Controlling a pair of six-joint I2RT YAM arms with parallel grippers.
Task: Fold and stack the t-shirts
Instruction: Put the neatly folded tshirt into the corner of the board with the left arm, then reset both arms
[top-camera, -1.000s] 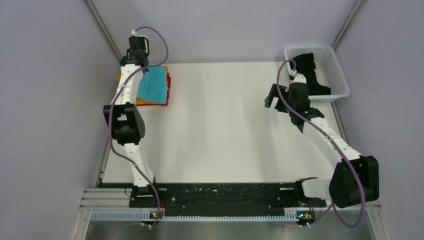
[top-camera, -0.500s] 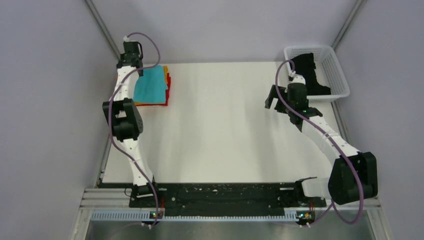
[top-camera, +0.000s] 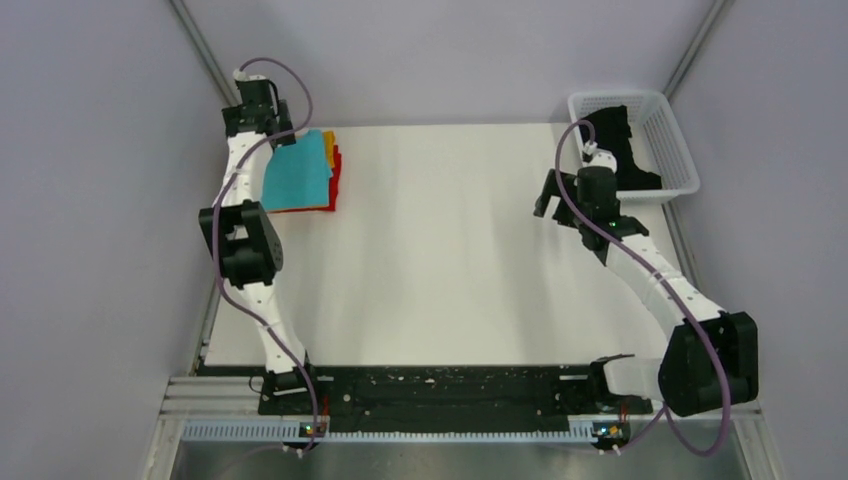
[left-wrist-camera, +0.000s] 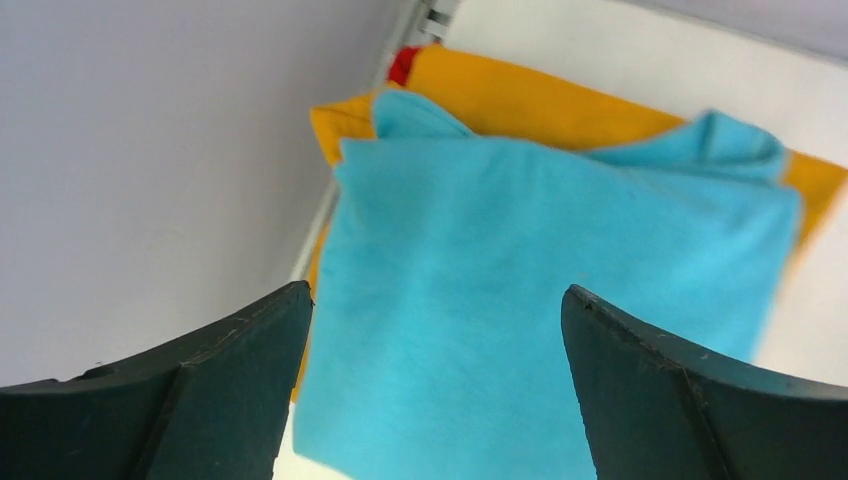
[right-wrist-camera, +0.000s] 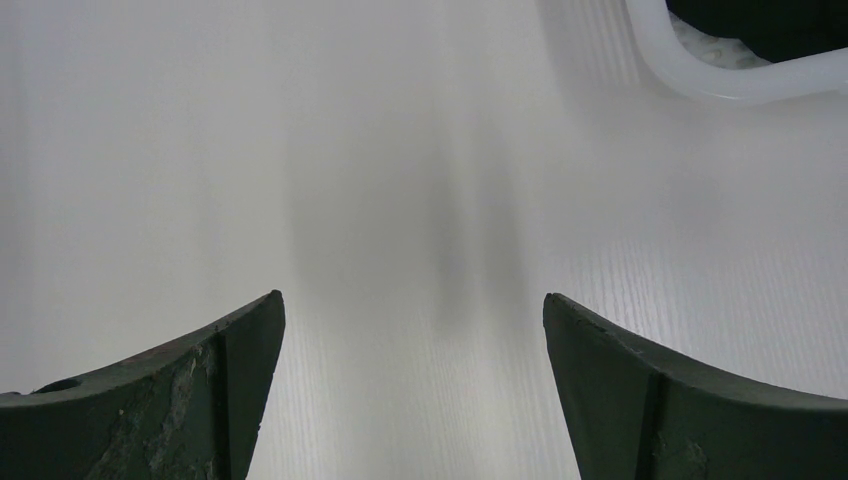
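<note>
left gripper (left-wrist-camera: 435, 295), right gripper (right-wrist-camera: 411, 300): spread, empty | black shirt (top-camera: 620, 150) in basket (top-camera: 682, 158), 2 o'clock | advice: pinch a high fold, lift clear of rim

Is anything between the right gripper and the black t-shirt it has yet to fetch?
Only the white wall of the basket: the black t-shirt lies inside it. The right gripper is open above bare table beside it, with nothing else between.

Left claw (left-wrist-camera: 435, 335) has shifted farther back and left.
</note>
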